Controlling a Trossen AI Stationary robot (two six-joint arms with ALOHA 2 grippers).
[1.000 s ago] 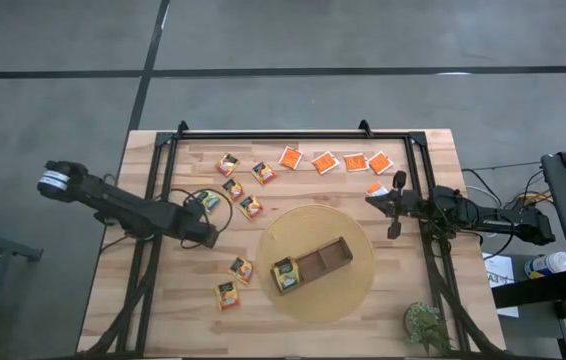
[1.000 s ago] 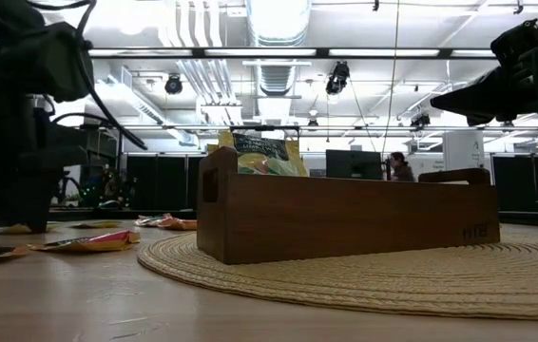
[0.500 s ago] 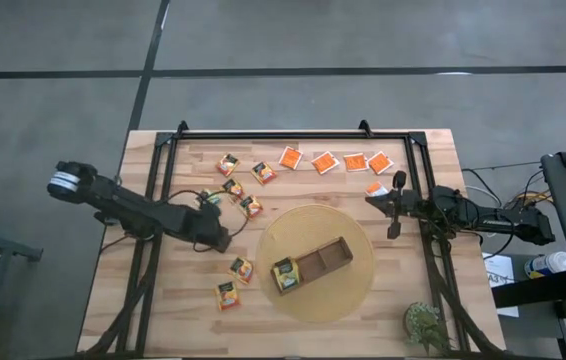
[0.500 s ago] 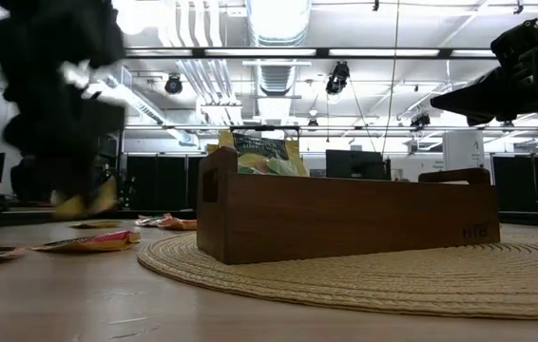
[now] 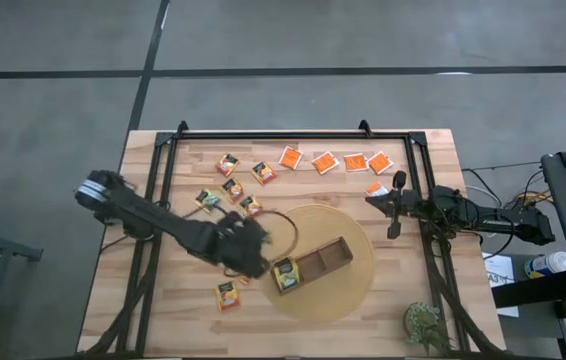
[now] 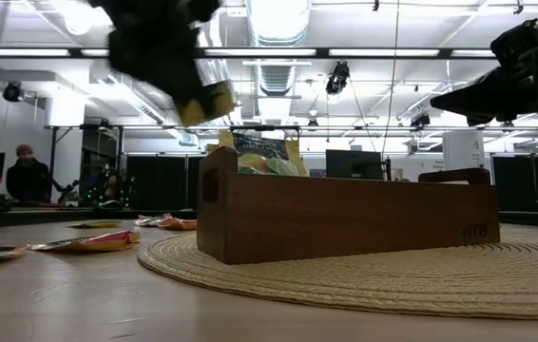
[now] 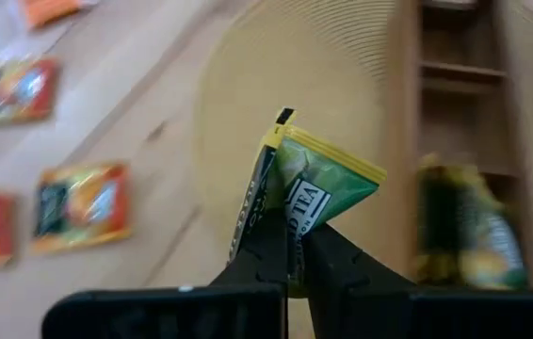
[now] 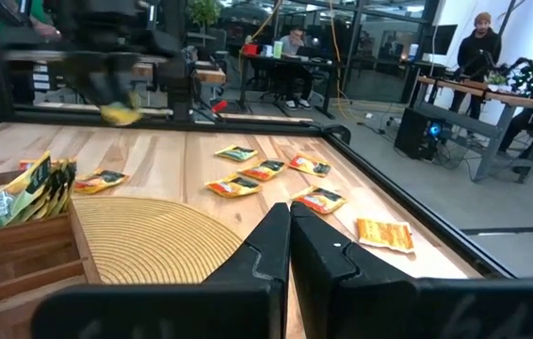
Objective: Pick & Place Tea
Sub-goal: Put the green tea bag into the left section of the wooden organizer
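Observation:
My left gripper (image 5: 259, 262) is shut on a dark green-and-yellow tea sachet (image 7: 309, 179) and hangs over the left rim of the round woven mat (image 5: 353, 300), just left of the brown wooden tray (image 5: 325, 258). In the low view the sachet (image 6: 206, 99) hangs high above the tray's left end. The tray's left compartment holds green sachets (image 5: 285, 273) standing on edge. Several other sachets lie flat on the table: orange ones (image 5: 325, 161) along the far side, yellow-orange ones (image 5: 233, 188) at the left. My right gripper (image 5: 395, 205) waits shut at the table's right side. My left gripper pinches the sachet's near edge (image 7: 291, 226) between its two fingertips (image 7: 268, 247). The sachet is buckled into a fold at the pinch and sticks out beyond the fingers. The fingers slant down from the table's left. The sachet is lifted clear of the table and mat.
A black rail frame (image 5: 293, 133) runs around the table's far and side edges. One sachet (image 5: 227, 293) lies near the front left. A small plant (image 5: 425, 325) stands at the front right corner. People (image 6: 27, 173) show in the room behind.
My left gripper has risen from the table's left part with the green-and-yellow sachet and swung toward the right and near side, up to the tray's left end, rolling its wrist on the way. The sachet is now lifted clear, high above the table.

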